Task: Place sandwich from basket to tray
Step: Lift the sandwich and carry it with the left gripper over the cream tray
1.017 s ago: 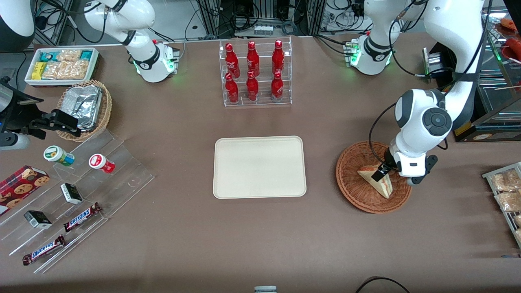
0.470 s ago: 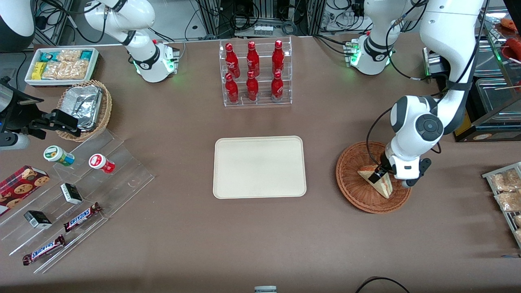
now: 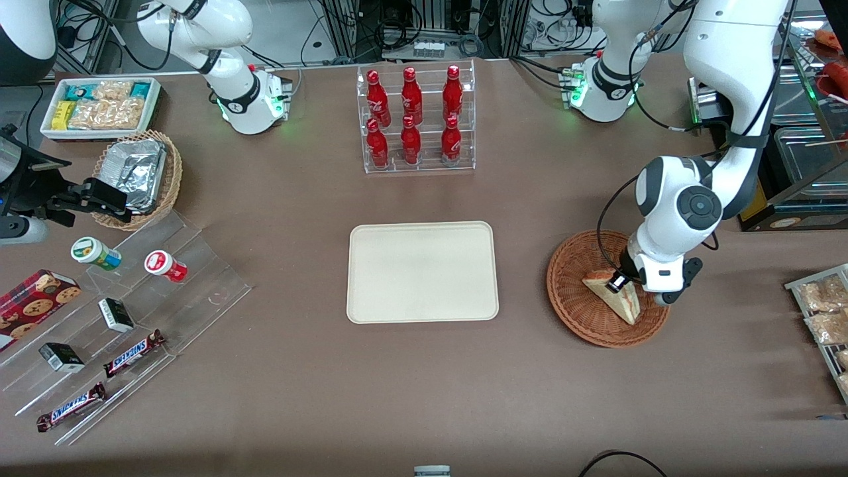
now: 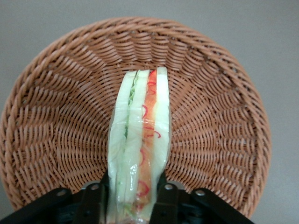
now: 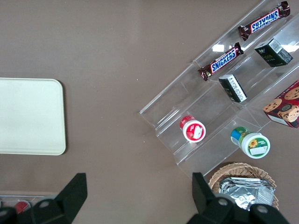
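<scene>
Down in the basket [image 3: 583,311] the gripper [image 4: 134,198] has its fingers [image 4: 164,198] clamped on either side of the sandwich [image 4: 139,144], which stands on edge inside the wicker, well apart from the tray [image 3: 422,271].

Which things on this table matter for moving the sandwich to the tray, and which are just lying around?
Part of the job:
sandwich, in the basket
tray, nothing on it
hand, a finger on each side of the sandwich

Lying about:
red bottles
foil pack
Snickers bars
cookie box
</scene>
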`<act>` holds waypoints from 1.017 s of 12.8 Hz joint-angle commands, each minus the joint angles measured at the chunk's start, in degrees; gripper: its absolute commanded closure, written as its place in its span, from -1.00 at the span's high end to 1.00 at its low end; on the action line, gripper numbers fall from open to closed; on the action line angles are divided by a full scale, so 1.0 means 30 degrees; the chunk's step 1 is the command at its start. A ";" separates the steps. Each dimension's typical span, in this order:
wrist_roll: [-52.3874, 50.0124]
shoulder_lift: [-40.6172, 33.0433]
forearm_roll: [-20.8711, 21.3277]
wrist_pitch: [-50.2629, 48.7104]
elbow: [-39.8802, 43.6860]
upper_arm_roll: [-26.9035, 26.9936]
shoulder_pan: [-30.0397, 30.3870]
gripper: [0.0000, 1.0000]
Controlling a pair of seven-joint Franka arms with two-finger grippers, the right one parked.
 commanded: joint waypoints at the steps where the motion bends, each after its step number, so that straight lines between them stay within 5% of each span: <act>1: -0.0195 -0.1227 0.0297 -0.4364 0.1943 0.0072 -0.0072 -0.63; 5: -0.0369 -0.1230 0.0268 -1.1207 0.6345 -0.1154 -0.0772 -0.61; 13: -0.0370 0.2600 0.1615 -1.1213 1.0267 -0.1451 -0.7536 -0.61</act>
